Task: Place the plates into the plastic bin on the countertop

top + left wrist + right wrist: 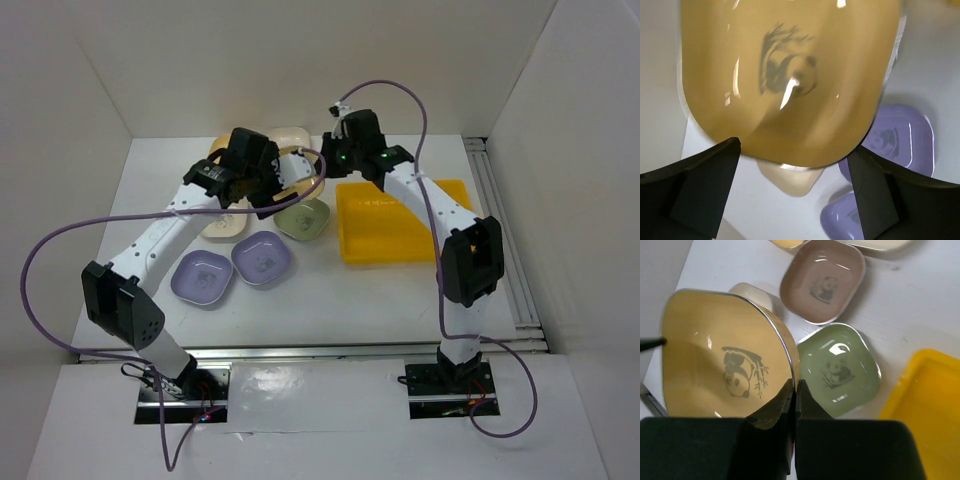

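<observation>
Glossy yellow rounded-square panda plate (725, 360), tilted, hollow face upward, rim pinched by closed right gripper (794, 390), left gripper (795, 150) fingers spread wide

one plate (725, 355) rim-first between the right gripper (794, 385) fingers, mostly left of them, second plate (840, 367) just right of them, third plate (822, 282) further ahead, bin (930, 410) way off right

- The white-and-black left arm (160, 235) reaches forward from its base, with the forearm angling toward the middle. The black left hand (796, 150) has its fingers spread wide.
- The matching right arm (425, 195) bends at the elbow and stretches forward-left. The black right hand (794, 390) is pinched tight on the rim of a glossy mustard-yellow rounded-square plate (725, 360).
</observation>
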